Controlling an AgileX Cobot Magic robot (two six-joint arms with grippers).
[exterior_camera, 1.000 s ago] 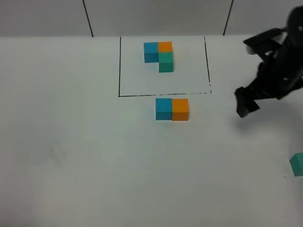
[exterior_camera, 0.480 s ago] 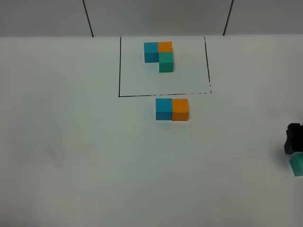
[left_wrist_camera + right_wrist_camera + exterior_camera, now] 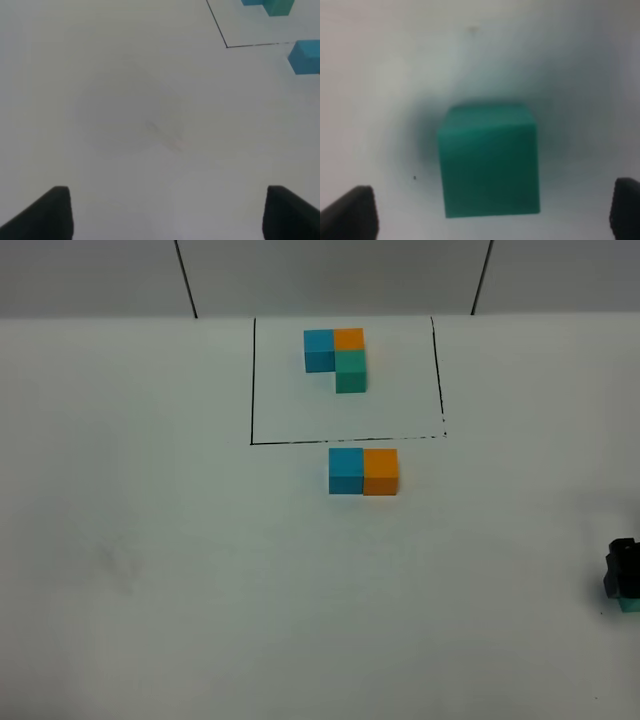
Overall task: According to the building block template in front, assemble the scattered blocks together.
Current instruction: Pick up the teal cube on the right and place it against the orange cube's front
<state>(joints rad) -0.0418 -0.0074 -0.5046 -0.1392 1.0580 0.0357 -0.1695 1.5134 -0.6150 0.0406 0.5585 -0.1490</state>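
1. Your right claw (image 3: 487,212) is spread wide, with one finger on each side of the teal cube (image 3: 489,161). There is a gap on both sides, so nothing is gripped.
2. That cube sits on the white table (image 3: 180,580), at the right edge of the overhead view and well apart from the others.
3. The blue cube (image 3: 346,470) and the orange cube (image 3: 381,471) touch side by side, just outside the near line of the black frame (image 3: 252,380).
4. Inside the frame, the template cluster (image 3: 337,358) forms an L.
5. Your left claw (image 3: 170,212) is open above the table and holds nothing.
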